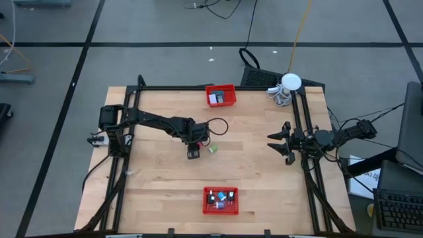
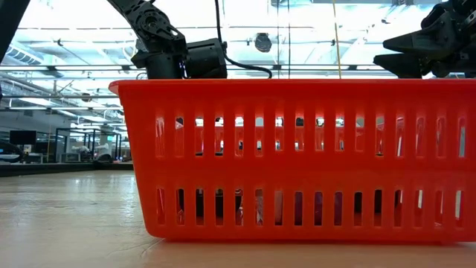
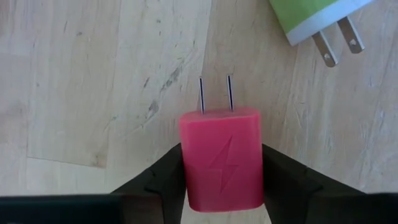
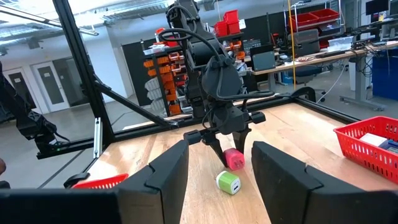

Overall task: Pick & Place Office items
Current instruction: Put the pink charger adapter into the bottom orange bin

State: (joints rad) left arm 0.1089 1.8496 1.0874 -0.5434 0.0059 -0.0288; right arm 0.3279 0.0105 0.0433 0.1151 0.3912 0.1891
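Note:
My left gripper is at the table's middle, pointing down, shut on a pink wall charger with a lightning mark. A green-and-white charger lies on its side on the wood just right of it, also seen in the right wrist view. My right gripper waits open near the table's right edge, facing the left arm. Other small items lie in the near red basket and the far red basket. My left gripper pinches the pink charger's body between its two fingers, one on each narrow side. It comes from above, pointing down. The two prongs stick out sideways, level with the table. Whether the prongs touch the wood, I cannot tell.
A white round object with a coiled cable sits at the far right corner. The near red basket fills the low view. Black frame rails run along the table's left and right sides. The green-and-white charger lies between the two baskets.

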